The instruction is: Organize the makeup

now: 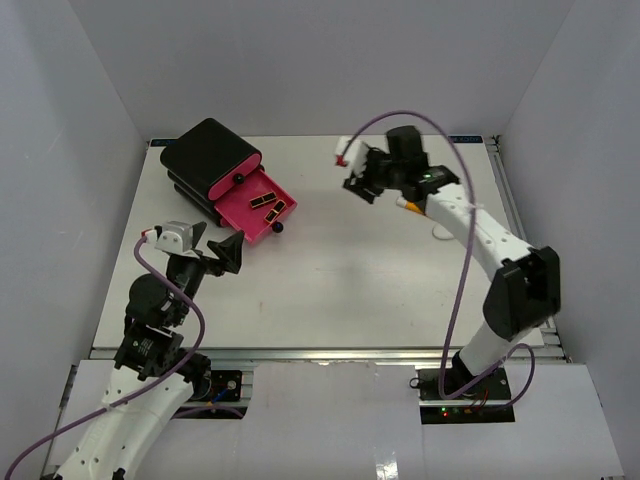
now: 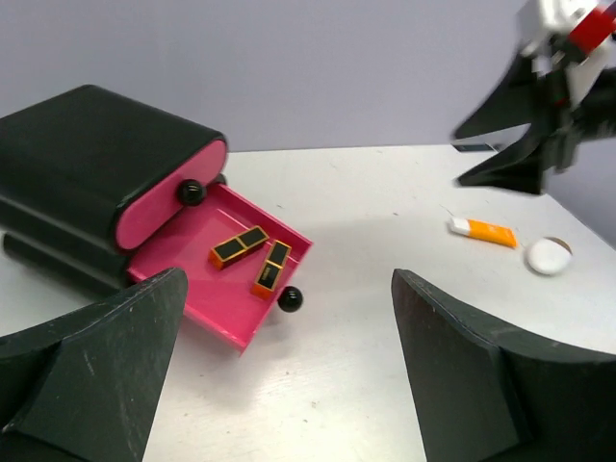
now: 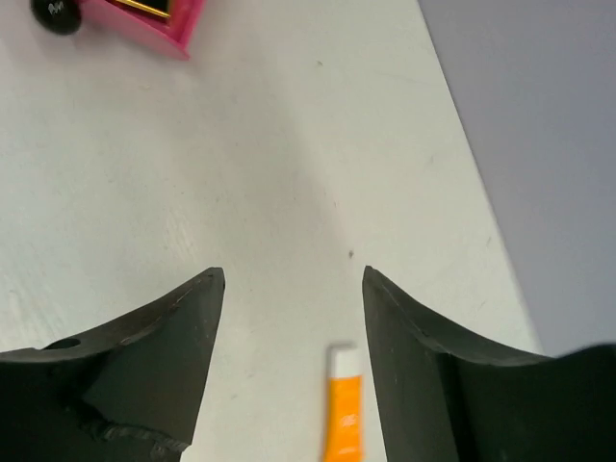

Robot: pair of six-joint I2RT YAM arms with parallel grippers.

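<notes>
right pincer (image 3: 294, 279) hovers, fingers apart, nothing in it. the orange tube (image 3: 345, 409) lies on the table (image 3: 241, 173) just behind the tips, white cap forward, long axis across the closing line. left pincer (image 2: 289, 277), wide open, sits well off by the drawer (image 2: 192, 241). looks like the right arm's pick.

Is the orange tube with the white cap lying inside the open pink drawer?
No, the orange tube lies on the white table, outside the pink drawer.
</notes>
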